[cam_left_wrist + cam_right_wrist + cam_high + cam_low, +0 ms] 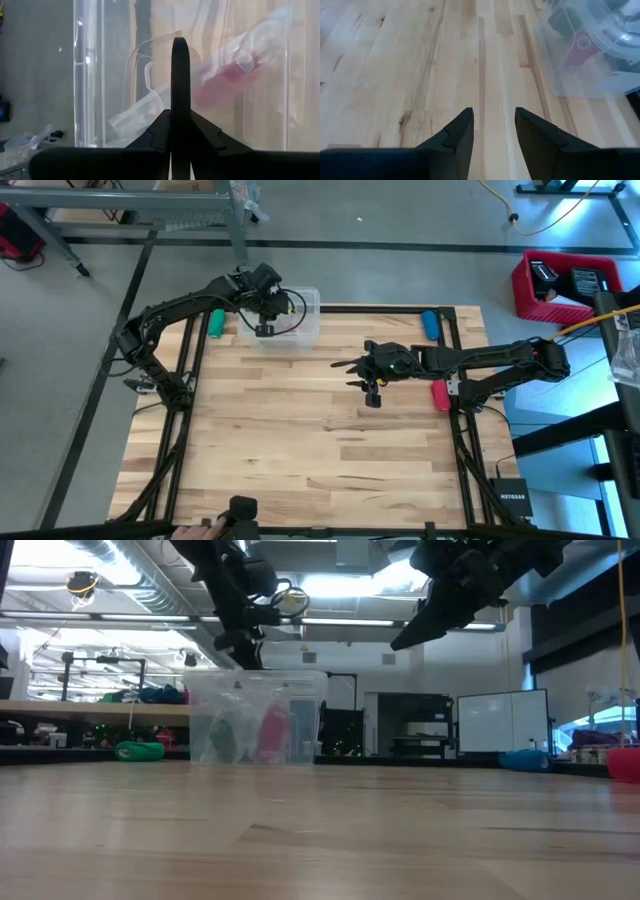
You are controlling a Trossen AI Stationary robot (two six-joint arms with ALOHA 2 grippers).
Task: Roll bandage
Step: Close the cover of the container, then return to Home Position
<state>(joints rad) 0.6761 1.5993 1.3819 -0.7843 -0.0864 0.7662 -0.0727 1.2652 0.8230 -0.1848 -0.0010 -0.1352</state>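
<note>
Two hands are waiting apart: the left hand (pixel 264 328), clenched and empty, is hanging over the bin (pixel 308 328) at the far edge holding the bandage (pixel 272 732), the right hand (pixel 352 372) hovering released mid-surface.

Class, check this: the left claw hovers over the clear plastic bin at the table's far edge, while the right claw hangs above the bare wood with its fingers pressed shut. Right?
One thing is wrong: the right claw is open. The right wrist view shows a gap of bare wood between its fingers. The rest stands: the left claw is over the clear plastic bin at the far edge.
</note>
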